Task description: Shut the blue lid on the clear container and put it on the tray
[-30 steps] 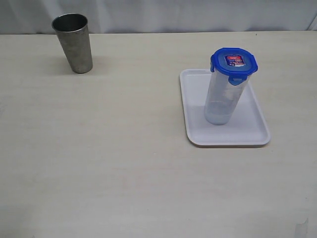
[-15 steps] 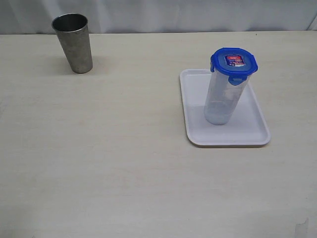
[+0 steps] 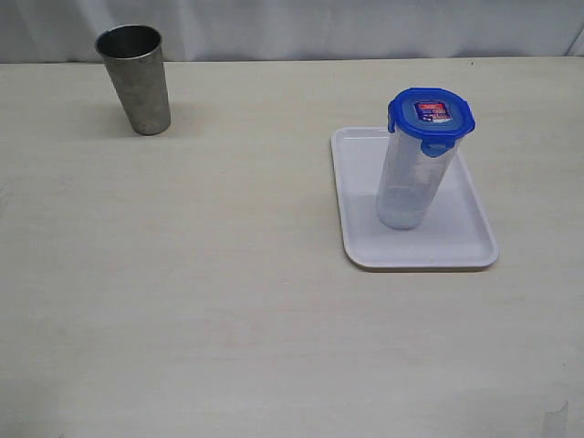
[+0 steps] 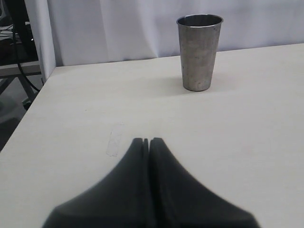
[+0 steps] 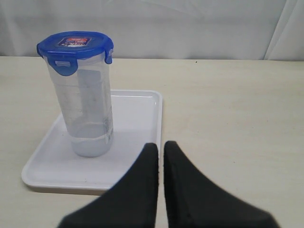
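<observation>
— One tray (image 3: 365, 246) is carrying the clear container (image 3: 406, 182) upright, with the blue lid (image 3: 431, 114) sitting closed on top.
— The left end effector (image 4: 146, 141) and the right end effector (image 5: 161, 145) are hanging closed, empty. Nothing is remaining, I think.

Small red-and-white label (image 3: 430, 111) on the round bright-blue plastic snap-lock lid (image 3: 431, 119): print too small to read.
</observation>
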You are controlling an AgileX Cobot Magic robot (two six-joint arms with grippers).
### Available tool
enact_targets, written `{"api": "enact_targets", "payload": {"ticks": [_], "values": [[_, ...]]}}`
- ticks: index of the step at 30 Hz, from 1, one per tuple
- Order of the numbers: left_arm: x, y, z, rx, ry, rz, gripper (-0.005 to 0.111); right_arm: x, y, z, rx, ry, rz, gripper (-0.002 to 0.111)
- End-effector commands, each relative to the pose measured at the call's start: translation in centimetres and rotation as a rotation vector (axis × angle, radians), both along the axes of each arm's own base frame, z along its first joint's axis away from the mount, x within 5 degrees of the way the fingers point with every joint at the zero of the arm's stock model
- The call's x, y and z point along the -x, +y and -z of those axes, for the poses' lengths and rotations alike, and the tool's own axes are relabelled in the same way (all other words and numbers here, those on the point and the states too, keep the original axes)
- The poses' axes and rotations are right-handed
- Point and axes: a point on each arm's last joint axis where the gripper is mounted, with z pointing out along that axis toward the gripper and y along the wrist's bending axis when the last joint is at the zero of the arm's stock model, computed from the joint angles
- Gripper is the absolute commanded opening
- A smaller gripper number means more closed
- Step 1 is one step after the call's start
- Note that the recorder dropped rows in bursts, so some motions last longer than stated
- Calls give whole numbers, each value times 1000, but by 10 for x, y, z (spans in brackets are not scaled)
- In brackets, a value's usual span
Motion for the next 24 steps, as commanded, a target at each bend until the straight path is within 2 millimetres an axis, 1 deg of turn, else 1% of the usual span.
{"api": "enact_targets", "payload": {"ticks": [1, 18, 24], "values": [[0, 0, -1, 4, -12, -6, 0, 0, 0, 1, -1, -3, 5, 4], [0, 0, -1, 6, -12, -6, 0, 0, -1, 0, 23, -4, 2, 4], [0, 0, -1, 6, -12, -6, 0, 0, -1, 0, 55, -6, 4, 4]]}}
